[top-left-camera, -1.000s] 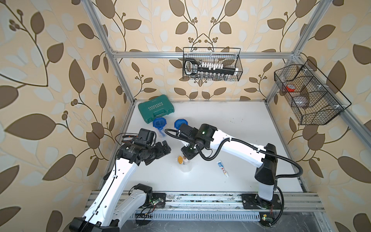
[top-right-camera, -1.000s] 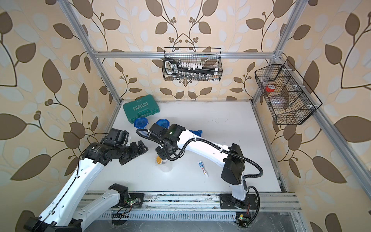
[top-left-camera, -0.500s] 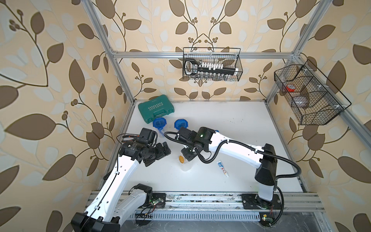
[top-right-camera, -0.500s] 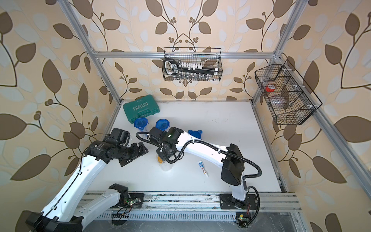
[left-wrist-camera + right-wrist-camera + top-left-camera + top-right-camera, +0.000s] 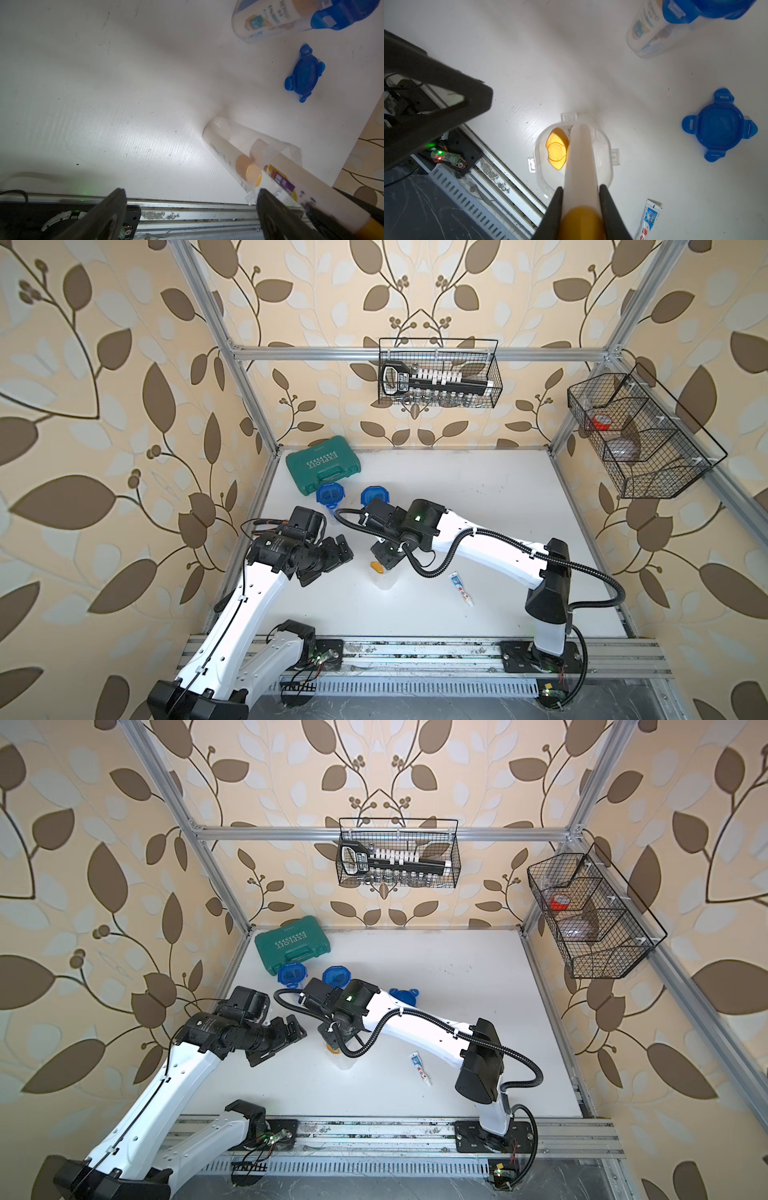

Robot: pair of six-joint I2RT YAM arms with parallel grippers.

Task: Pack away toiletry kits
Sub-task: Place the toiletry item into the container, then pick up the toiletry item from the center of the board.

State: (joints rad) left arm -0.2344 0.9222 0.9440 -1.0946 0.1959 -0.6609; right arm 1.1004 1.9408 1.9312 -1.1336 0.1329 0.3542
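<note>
**Right hand lowers a bottle into the open jar**

The right hand (image 5: 580, 199) is closed on a white bottle (image 5: 579, 162), pinching it just below its gold cap. The bottle hangs base down and tilted, with the base inside the mouth of the clear jar (image 5: 606, 172). This jar stands upright and unlidded on the white tabletop (image 5: 478, 497), close to the front rail. A second bottle (image 5: 556, 149) already sits inside the jar, gold cap up, beside the held one.

The left hand (image 5: 191, 191) is wide open and holds nothing. It hovers just beside the jar, apart from it.

A toothpaste tube (image 5: 461, 588) lies flat on the tabletop near the jar, on the right arm's side. A loose blue lid (image 5: 719, 124) lies farther back. Two lidded jars (image 5: 330, 493) (image 5: 375, 494) stand side by side just in front of the green case (image 5: 322, 464) at the far left corner.
</note>
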